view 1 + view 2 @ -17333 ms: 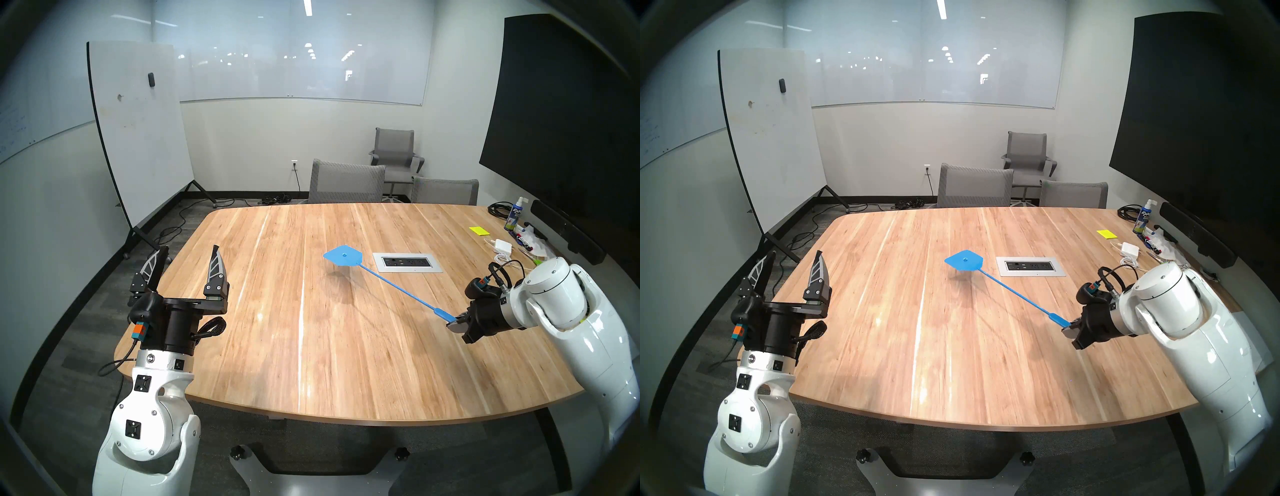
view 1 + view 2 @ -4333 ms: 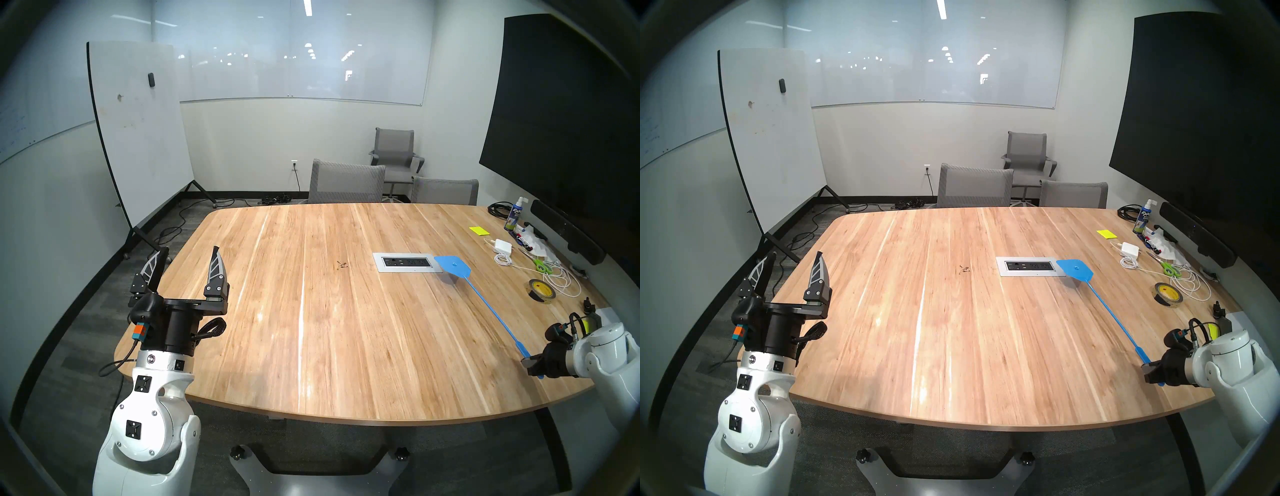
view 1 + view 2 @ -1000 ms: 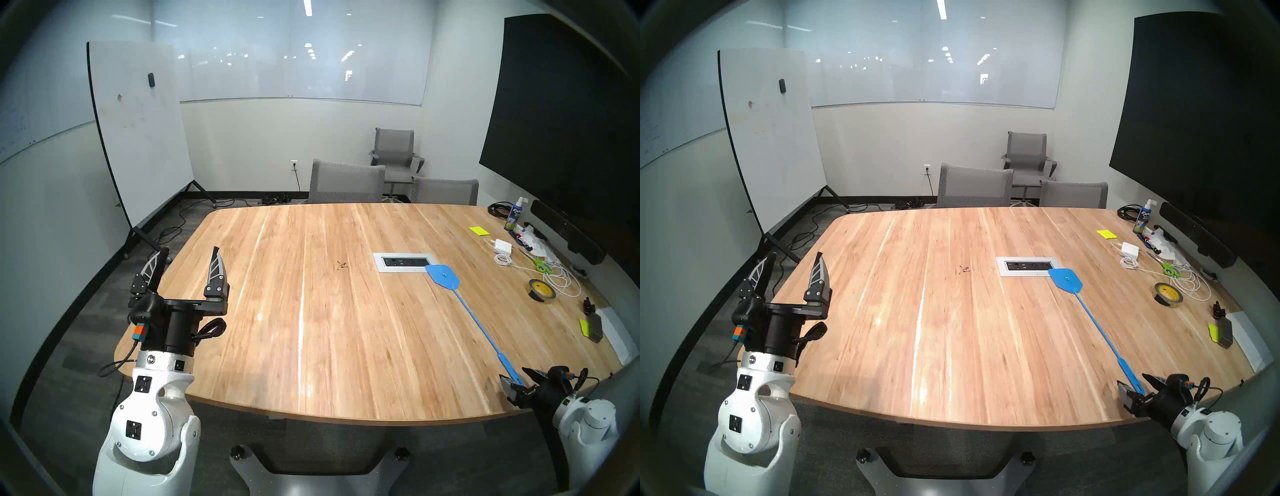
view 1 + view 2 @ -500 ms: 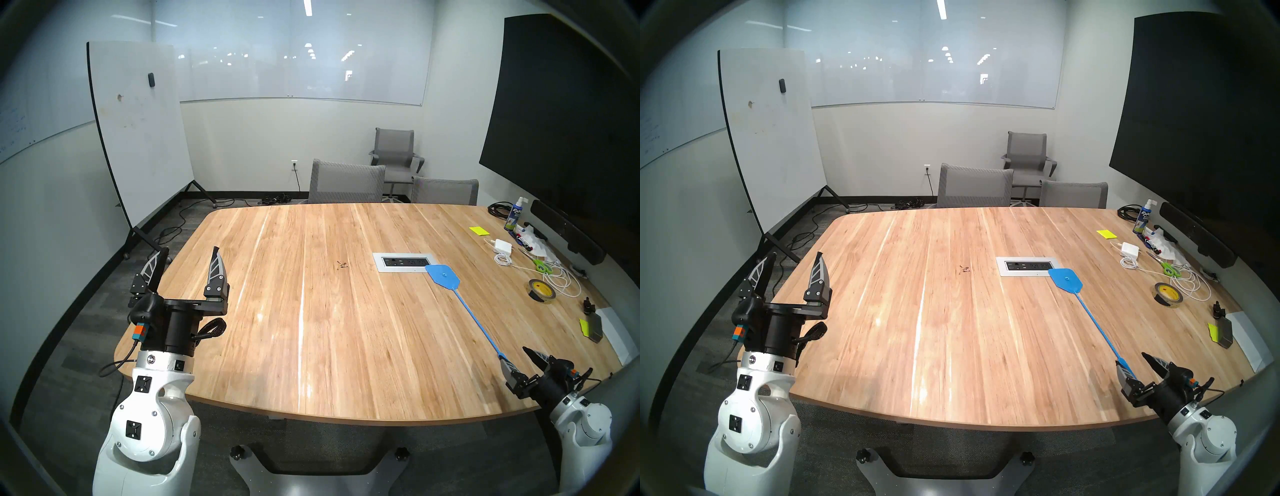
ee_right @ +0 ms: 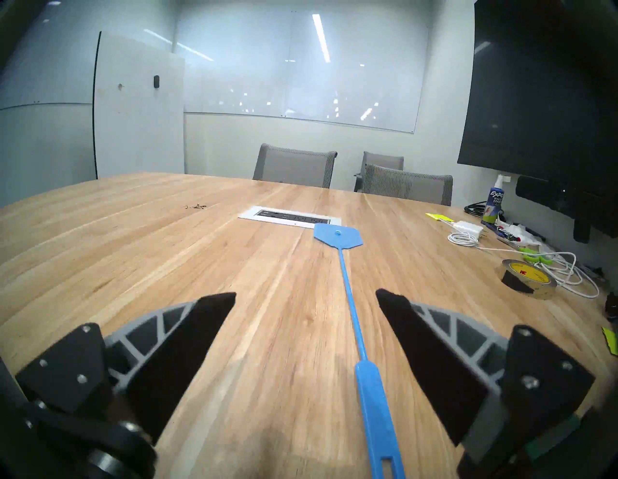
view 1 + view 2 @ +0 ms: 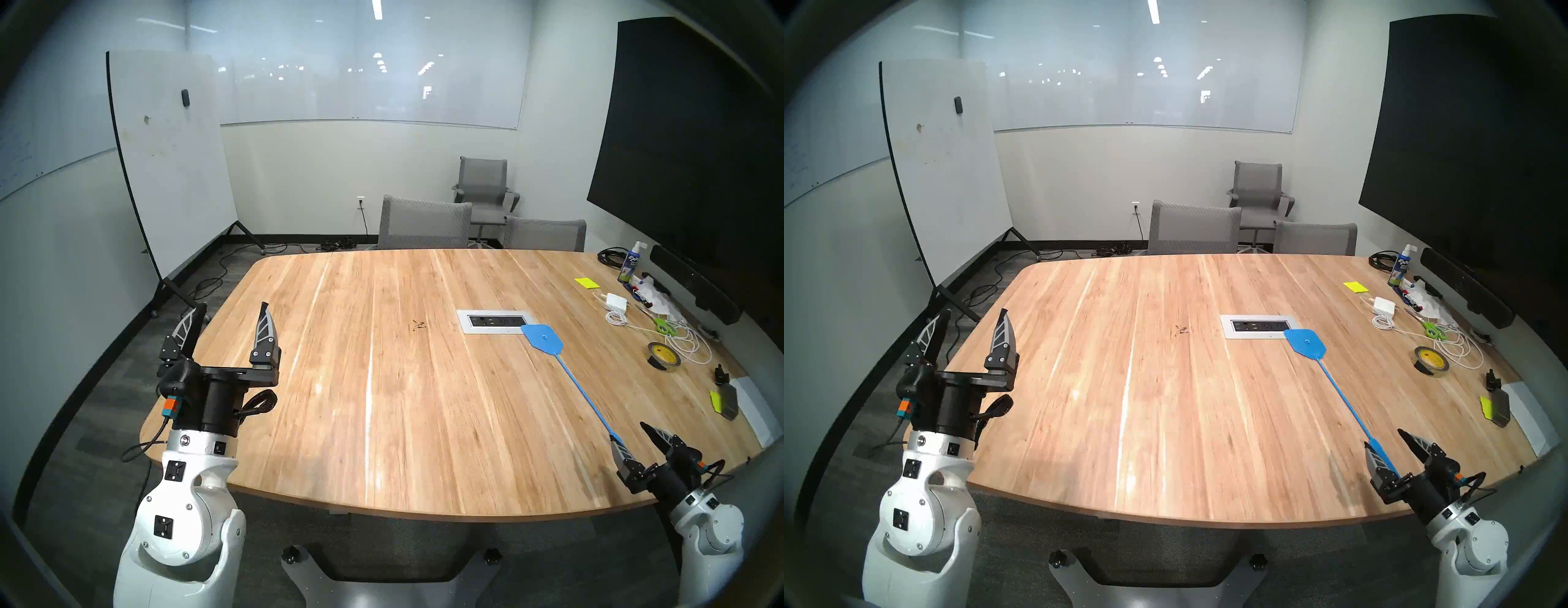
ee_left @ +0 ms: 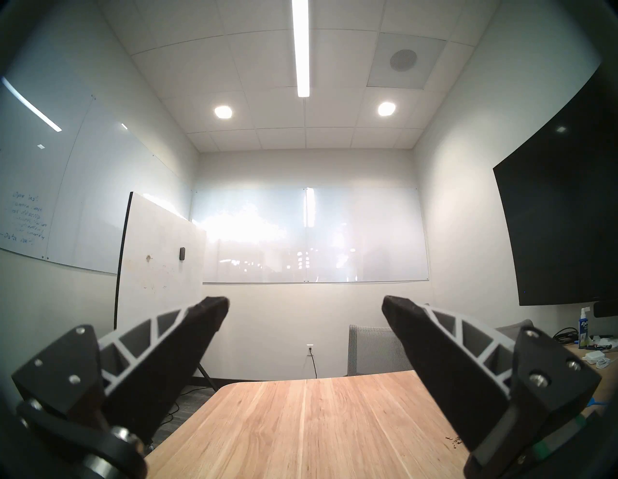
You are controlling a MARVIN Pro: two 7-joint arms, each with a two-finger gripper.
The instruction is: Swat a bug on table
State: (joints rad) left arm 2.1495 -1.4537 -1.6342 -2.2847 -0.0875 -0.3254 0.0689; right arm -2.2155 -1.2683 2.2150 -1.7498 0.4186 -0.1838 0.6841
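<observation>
The bug (image 6: pixel 419 325) was seen in the head stereo left view as a few dark crumbs at the middle of the desk (image 6: pixel 382 424), left of the silver outlet panel (image 6: pixel 494 321); too small for its form to be made out. The blue swatter (image 6: pixel 568 373) lay flat at centre right, its head touching the panel's corner, its grip partly hidden behind one finger of the right pincer (image 6: pixel 632 437). That pincer was spread wide and held nothing. The left pincer (image 6: pixel 231 316), at centre left, was likewise spread and empty.

In the head stereo right view the same layout was shown, the crumbs (image 6: pixel 1181 330) well apart from the swatter head.

In the left wrist view, only a few specks (image 7: pixel 452 441) were visible at lower right, partly cut off by a finger.

In the right wrist view, the swatter's thickened grip lay between the fingers, untouched. The swatter was judged light, thin and springy; the grip end would be the best hold.
</observation>
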